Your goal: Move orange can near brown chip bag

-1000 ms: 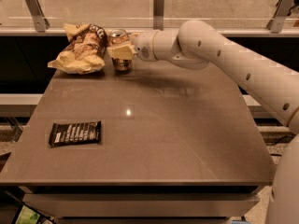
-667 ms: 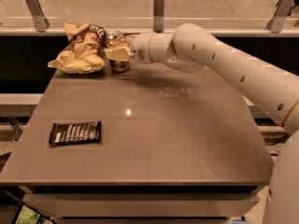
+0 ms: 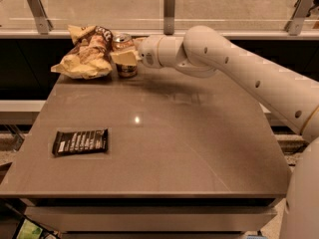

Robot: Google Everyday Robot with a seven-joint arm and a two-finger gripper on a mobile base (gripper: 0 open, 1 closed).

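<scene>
The orange can (image 3: 125,55) stands upright at the table's far left, its silver top showing, right beside the brown chip bag (image 3: 85,53), a wrinkly pale yellow-tan bag with a dark brown end. My gripper (image 3: 124,57) reaches in from the right on the white arm and is opening at the can, one pale finger (image 3: 122,58) across its front. The can's base rests at the table surface.
A flat black bar wrapper (image 3: 80,142) with white stripes lies at the front left of the grey table (image 3: 164,148). A glass barrier with metal posts (image 3: 169,4) runs behind the table's far edge. My arm (image 3: 249,78) crosses the right rear.
The gripper with the can has moved a little to the left, closer to the chip bag. The wrapper and the bag have not moved.
</scene>
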